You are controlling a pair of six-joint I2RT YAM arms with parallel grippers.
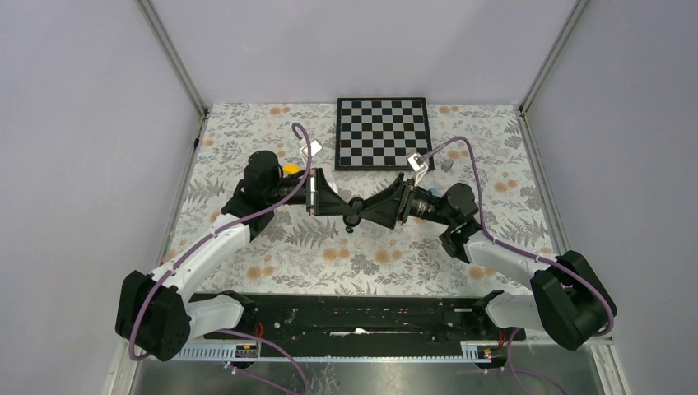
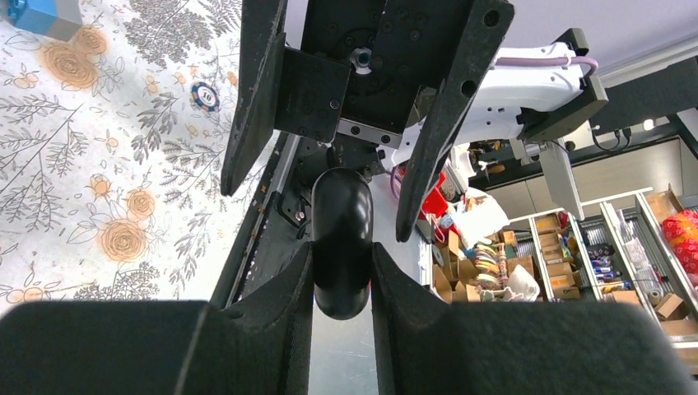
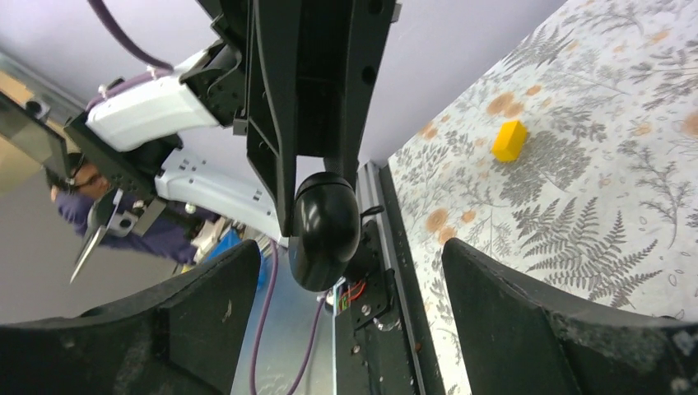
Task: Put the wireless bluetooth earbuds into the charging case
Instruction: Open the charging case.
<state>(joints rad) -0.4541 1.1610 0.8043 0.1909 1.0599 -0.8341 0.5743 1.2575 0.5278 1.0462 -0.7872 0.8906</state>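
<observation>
Floral tbl (image 1: 329, 263) w/ chessboard (image 1: 383, 132), yellow block (image 3: 509, 140), chip (image 2: 205, 95).

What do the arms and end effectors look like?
The left arm and right arm have white shells and black joints, with a purple cable along each. The left end effector and right end effector are black, each with two flat fingers.

Pale grey walls (image 1: 346, 49) are enclosing the workspace on three sides, with aluminium posts (image 1: 175, 58) running up the back corners. A floral cloth (image 1: 329, 255) is lying flat between them under soft, even light. A black rail (image 1: 354, 317) is lying along the near edge. Beyond the enclosure, shelves (image 2: 609, 255) are holding cluttered boxes (image 2: 671, 306).
</observation>
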